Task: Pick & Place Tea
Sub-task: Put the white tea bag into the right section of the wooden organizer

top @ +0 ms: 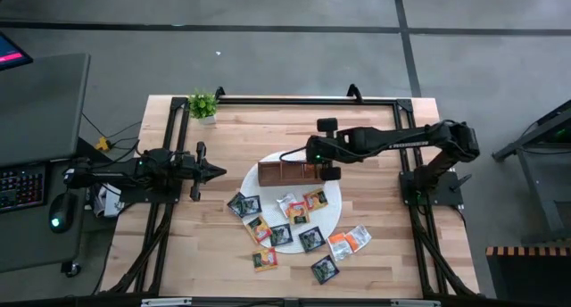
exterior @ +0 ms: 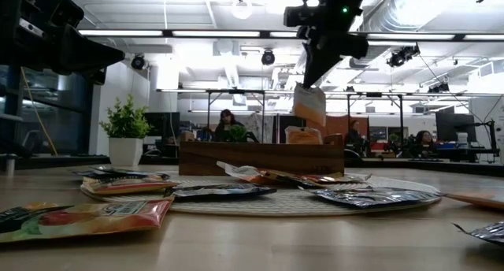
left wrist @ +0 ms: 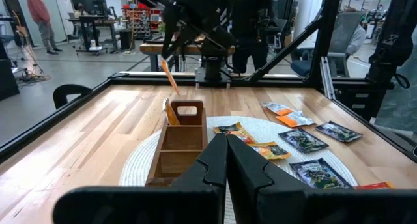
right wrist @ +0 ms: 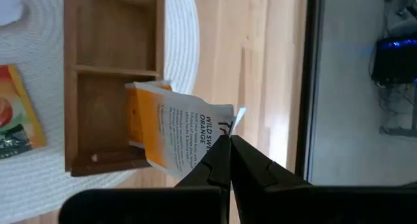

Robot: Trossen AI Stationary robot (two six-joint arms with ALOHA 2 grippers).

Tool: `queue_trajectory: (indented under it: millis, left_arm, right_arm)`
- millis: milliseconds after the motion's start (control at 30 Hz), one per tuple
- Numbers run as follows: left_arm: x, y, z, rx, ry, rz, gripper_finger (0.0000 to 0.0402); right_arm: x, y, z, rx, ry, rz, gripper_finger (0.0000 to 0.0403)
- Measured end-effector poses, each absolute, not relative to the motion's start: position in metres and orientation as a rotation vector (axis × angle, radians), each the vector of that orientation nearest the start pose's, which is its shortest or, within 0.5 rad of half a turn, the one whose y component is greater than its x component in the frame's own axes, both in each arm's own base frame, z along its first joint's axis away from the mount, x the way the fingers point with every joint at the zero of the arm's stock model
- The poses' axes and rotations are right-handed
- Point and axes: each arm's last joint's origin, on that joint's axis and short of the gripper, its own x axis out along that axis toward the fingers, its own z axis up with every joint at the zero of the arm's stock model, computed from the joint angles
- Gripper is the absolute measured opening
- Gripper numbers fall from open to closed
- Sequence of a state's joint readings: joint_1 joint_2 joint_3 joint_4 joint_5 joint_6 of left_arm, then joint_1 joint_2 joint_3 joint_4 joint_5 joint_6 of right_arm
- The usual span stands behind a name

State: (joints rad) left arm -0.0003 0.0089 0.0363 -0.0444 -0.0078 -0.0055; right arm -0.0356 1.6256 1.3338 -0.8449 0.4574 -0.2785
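Note:
My right gripper [top: 312,167] hangs over the right end of the brown wooden box [top: 285,173], shut on an orange-and-white tea sachet [exterior: 309,105]. The sachet dangles just above the box's end compartment [right wrist: 107,129], where another orange sachet [exterior: 303,135] stands on edge. The box sits on a round white mat [top: 334,211]. Several more tea sachets, dark green [top: 243,204] and orange [top: 342,244], lie flat on the mat and on the table in front of it. My left gripper [top: 219,171] waits shut, level, left of the box. My right gripper pinches the sachet's upper corner [right wrist: 221,127] between its two fingertips. The fingers slant down from the table's right side. The sachet hangs below them, lifted clear, its lower edge [exterior: 309,123] just above the box's rim.
A small potted plant [top: 203,104] stands at the table's far left corner. Black frame rails [top: 294,99] run along the table's far edge and sides. Bare wood lies left of the mat and along the near edge.

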Motion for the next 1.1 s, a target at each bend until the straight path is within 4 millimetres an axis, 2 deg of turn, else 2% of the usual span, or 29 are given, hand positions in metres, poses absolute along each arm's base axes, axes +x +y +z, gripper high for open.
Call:
queue_trajectory:
  millis: [467,1100]
  left_arm:
    - [0.096,0.000,0.171,-0.005,0.017,0.008,0.0001]
    - [0.096,0.000,0.171,-0.006,0.017,0.008,0.0001]
  right_arm:
    - [0.331,-0.022,0.262,-0.488,1.170,-0.209,0.0000]
    - [0.349,-0.019,0.226,-0.450,1.253,-0.187,0.0000]
